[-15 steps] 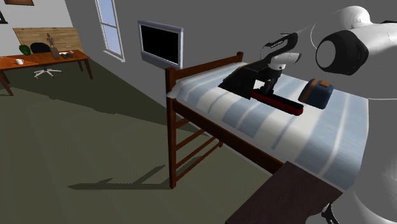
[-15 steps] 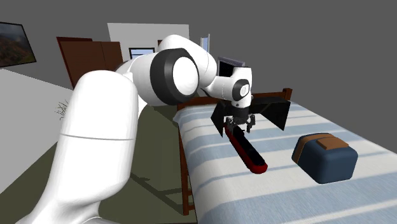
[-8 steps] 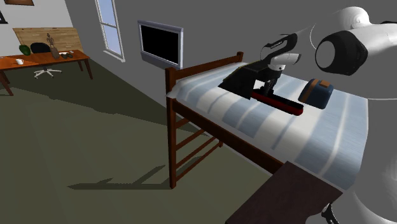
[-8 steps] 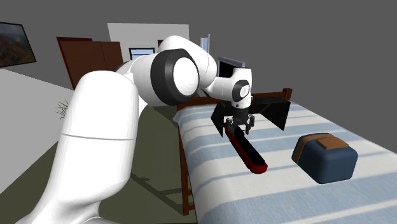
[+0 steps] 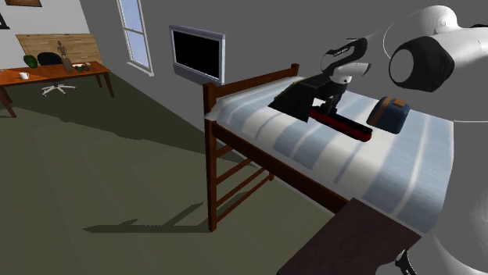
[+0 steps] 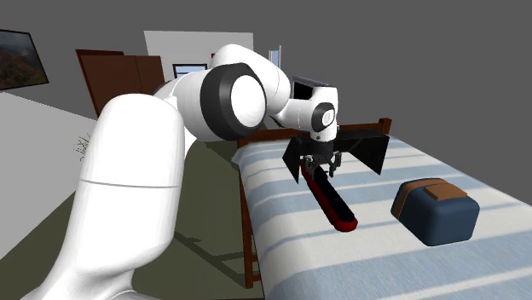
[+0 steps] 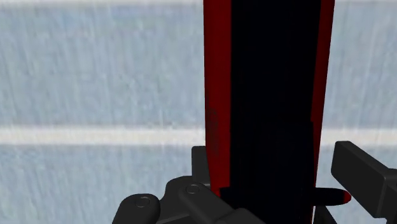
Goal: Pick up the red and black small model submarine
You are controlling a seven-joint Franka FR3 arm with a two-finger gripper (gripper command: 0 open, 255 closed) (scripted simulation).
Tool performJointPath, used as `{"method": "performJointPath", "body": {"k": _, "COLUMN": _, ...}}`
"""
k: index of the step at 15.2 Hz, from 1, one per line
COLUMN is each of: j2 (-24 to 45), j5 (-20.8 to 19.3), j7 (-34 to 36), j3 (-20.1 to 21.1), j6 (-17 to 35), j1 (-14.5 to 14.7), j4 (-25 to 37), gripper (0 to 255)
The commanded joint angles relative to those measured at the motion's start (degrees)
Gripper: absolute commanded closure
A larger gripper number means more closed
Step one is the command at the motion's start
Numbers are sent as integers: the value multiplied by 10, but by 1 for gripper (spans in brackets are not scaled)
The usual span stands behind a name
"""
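The red and black model submarine (image 5: 346, 125) lies long across the blue-and-white striped bed (image 5: 407, 180), its hull red along the edges and black on top (image 7: 267, 95). My black gripper (image 5: 327, 103) comes down on the end nearest the bed's wooden end rail and is open around it. In the wrist view the fingers (image 7: 201, 167) stand apart on either side of the hull. From the second exterior view the gripper (image 6: 320, 170) is at the far end of the submarine (image 6: 334, 203), whose near end points toward the camera.
A black angular object (image 5: 293, 98) sits just behind the gripper, seen too as black flaps (image 6: 365, 149). A blue bag with a brown top (image 5: 389, 114) rests beside the submarine. The wooden bed rail (image 5: 235, 84), a wall screen (image 5: 197, 52) and a dark tabletop (image 5: 352, 242) are nearby.
The fingers are still open around the submarine's end. The hand has barely moved, and the submarine still lies on the bed.
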Motion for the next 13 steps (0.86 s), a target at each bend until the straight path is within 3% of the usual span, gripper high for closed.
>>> {"method": "performJointPath", "body": {"k": 1, "j2": -7, "j5": -3, "j7": 1, "j3": -2, "j6": -13, "j1": 1, "j4": 7, "gripper": 255}}
{"method": "performJointPath", "body": {"k": 13, "j2": -26, "j5": -13, "j7": 6, "j3": -8, "j6": -81, "j1": 0, "j4": 59, "gripper": 255}}
